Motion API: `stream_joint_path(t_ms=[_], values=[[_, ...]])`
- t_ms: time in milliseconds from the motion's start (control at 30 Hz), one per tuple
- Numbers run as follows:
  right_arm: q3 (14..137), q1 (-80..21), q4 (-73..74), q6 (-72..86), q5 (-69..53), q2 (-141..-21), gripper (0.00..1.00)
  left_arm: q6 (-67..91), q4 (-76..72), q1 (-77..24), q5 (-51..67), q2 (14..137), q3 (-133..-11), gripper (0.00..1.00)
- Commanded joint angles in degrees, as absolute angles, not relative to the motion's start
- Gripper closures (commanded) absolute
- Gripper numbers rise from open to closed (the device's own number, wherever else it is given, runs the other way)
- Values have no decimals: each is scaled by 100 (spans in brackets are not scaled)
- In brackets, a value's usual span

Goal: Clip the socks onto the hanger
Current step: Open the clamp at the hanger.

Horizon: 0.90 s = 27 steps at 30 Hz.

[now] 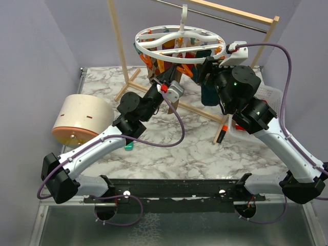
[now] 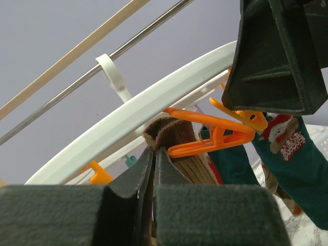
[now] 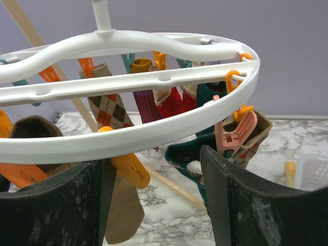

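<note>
The white round hanger [image 1: 177,38] hangs from the rack bar with several socks clipped under it. My left gripper [image 1: 163,81] is raised under the ring's near side. It is shut on a brown ribbed sock [image 2: 177,136], and its fingertips [image 2: 138,169] pinch the cuff. The cuff sits between the open arms of an orange clip [image 2: 212,137]. My right gripper [image 1: 206,67] is open at the ring's right side [image 3: 154,159]. Another orange clip [image 3: 130,168] hangs between its fingers, close to the left one. One right finger [image 2: 277,56] touches the orange clip's tail. A dark teal sock [image 2: 300,169] hangs beside it.
The wooden rack frame [image 1: 119,41] stands on the marble table, its base bar [image 1: 197,110] under the hanger. A beige round container [image 1: 82,120] lies at the left and a white basket [image 1: 270,95] at the right. An orange peg [image 1: 222,134] and a teal clip [image 1: 128,146] lie loose.
</note>
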<state>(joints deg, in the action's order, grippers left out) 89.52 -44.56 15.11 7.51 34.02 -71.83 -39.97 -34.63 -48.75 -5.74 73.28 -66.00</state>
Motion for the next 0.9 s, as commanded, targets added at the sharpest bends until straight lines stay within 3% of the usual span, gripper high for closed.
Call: stream_joint_path(t_ms=[0,867], values=[[9028,-4474,1450,871,3050,-7203,29,-4025,-3520,-4870,-446,7275,-6768,100],[9067,-4479,1893,1061,2472,-6963,26,-4120,-3507,-4876,-448,7321,-6759,100]])
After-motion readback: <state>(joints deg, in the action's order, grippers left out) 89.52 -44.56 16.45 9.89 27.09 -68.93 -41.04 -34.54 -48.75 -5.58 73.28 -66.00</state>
